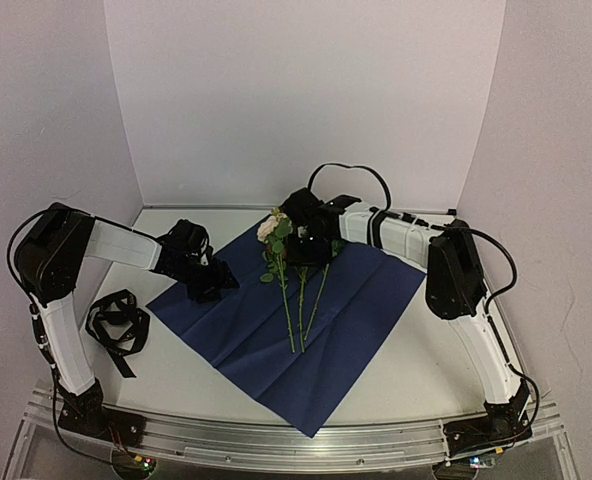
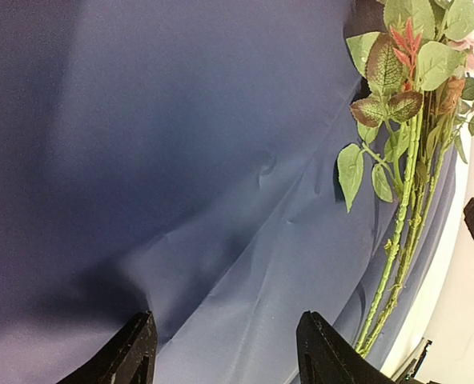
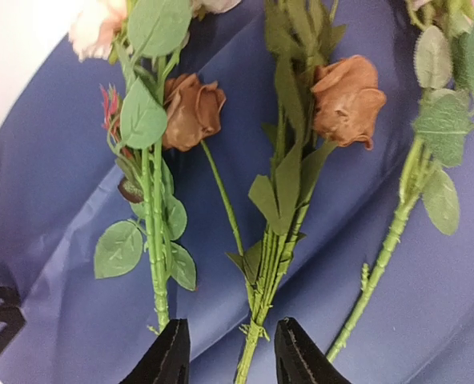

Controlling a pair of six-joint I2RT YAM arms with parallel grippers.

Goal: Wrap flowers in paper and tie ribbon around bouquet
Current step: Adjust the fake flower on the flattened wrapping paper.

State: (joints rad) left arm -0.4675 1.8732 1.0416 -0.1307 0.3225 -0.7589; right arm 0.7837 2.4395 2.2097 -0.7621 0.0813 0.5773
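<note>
1. The paper (image 1: 246, 340) lies flat on the counter (image 1: 416, 370) with its navy face up. It forms a diamond in the middle of the top view, with one corner pointing at the bottom edge.
2. The flowers (image 1: 276, 258) lie on the paper near frame centre. The heads point toward the top and the thin stems run downward, side by side and slightly apart.
3. The ribbon (image 1: 116, 322) sits in a loose black heap on the counter at the left of the frame, off the paper.
4. The left jaws are at the paper's left corner, wide open and holding nothing. In the left wrist view only navy paper shows between them, and the flowers lie along that view's right edge.
5. The right jaws are over the flowers, just below the heads, and stand partly open. In the right wrist view the middle stem runs down into the gap between them, but they do not grip it.
</note>
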